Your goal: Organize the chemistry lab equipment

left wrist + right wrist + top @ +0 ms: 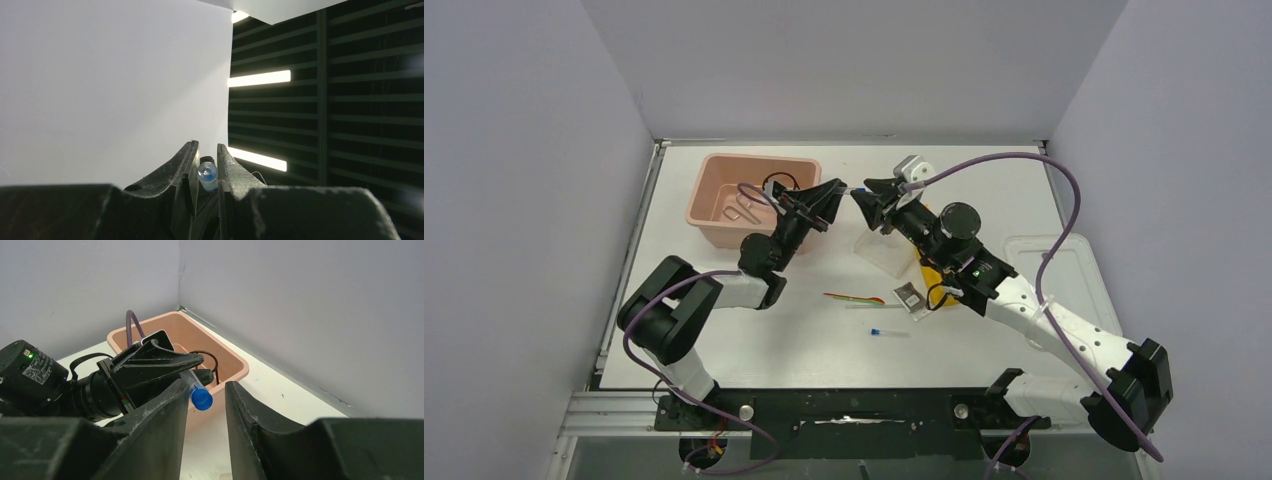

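My left gripper (834,195) is shut on a blue-capped clear tube (207,174) and holds it level above the table beside the pink tub (724,195). The tube's blue cap (201,398) points at my right gripper (861,195). That gripper is open, its jaws on either side of the cap. The cap lies close to the left finger (175,405), with a gap to the right one. Another blue-capped tube (886,332) lies on the table. The clear tube rack (879,250) and yellow holed rack (929,270) sit under the right arm.
The tub holds a black wire ring (779,183) and metal tongs (742,207). Thin coloured sticks (854,297) and a small dark item (911,298) lie mid-table. A white lid (1064,260) rests at the right. Walls close in the back and sides.
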Controlling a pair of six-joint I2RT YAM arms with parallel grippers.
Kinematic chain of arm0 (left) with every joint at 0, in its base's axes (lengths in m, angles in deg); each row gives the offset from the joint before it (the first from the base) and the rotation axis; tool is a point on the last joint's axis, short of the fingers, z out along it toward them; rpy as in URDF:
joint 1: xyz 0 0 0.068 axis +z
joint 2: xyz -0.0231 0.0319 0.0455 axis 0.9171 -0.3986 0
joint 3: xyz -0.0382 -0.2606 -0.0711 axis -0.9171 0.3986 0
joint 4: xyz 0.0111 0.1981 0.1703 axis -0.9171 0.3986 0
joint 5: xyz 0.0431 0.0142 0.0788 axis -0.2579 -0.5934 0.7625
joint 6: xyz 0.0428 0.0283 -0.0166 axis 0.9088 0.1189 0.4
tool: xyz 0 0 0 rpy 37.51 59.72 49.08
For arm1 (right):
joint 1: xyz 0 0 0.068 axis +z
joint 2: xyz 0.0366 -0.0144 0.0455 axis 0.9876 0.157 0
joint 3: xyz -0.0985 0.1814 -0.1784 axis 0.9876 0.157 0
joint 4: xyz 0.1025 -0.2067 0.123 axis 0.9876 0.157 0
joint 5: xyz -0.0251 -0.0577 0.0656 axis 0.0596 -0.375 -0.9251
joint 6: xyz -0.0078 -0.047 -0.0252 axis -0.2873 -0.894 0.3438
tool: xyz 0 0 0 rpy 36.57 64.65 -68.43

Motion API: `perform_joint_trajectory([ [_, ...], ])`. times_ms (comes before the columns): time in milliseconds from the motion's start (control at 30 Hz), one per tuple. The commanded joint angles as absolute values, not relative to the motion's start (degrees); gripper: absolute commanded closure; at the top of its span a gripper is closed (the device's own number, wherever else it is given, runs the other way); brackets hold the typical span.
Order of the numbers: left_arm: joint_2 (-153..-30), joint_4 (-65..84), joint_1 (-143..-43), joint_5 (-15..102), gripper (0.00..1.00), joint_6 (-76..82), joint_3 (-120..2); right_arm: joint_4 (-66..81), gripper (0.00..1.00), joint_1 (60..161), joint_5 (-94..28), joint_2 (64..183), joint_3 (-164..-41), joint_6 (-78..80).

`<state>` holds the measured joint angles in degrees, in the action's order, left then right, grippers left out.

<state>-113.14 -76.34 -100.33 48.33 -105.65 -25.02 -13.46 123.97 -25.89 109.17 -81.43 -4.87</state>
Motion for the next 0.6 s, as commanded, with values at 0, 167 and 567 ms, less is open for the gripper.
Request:
perform_joint_trajectory([
  [0,-110.29,-91.05,-100.68,47.39,0.94,-108.32,-27.84,-16.55,0.66,122.49,-26.69,108.62,-82.89,-3.73],
  [167,-110.64,-91.05,-100.62,47.18,0.94,-108.63,-28.14,-16.75,0.67,121.82,-28.23,109.09,-82.98,-2.94],
  [567,-110.96,-91.05,-100.74,46.74,0.94,-108.77,-28.88,-17.79,0.91,119.56,-34.25,109.78,-83.43,0.25],
])
